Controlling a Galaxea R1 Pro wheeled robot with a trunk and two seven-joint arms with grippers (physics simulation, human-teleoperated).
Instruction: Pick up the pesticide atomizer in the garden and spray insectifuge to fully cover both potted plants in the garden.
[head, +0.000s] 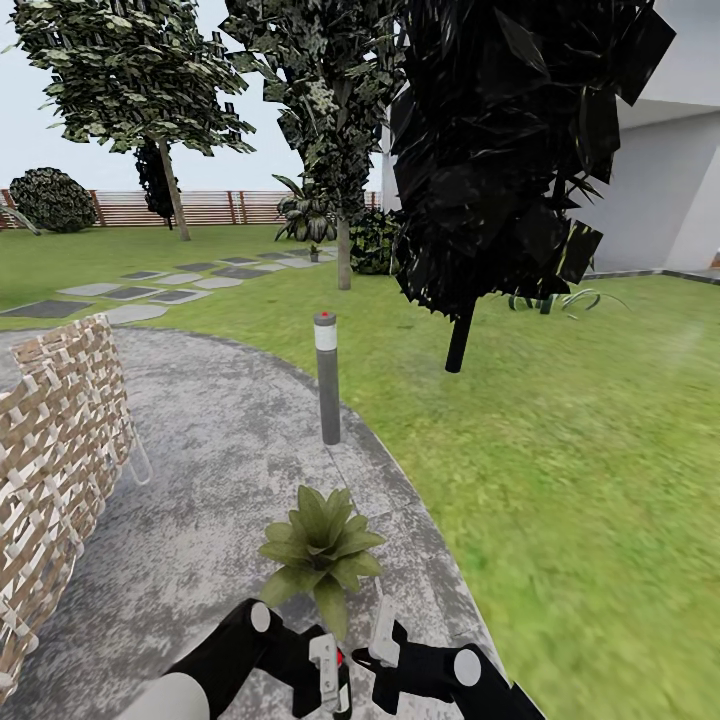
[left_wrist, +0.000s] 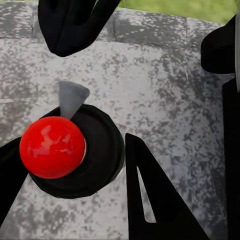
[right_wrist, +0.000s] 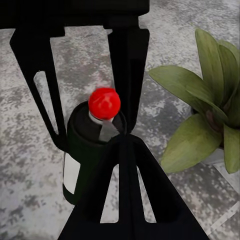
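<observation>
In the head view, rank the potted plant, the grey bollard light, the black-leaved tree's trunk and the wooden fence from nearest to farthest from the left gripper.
1. potted plant, just ahead of the left gripper on the paving.
2. bollard light, farther ahead at the patio edge.
3. tree trunk, on the lawn to the right.
4. wooden fence, along the garden's far side.

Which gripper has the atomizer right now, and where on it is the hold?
The left gripper holds the atomizer, its fingers clamped on the black body below the red cap. The right gripper holds nothing.
</observation>
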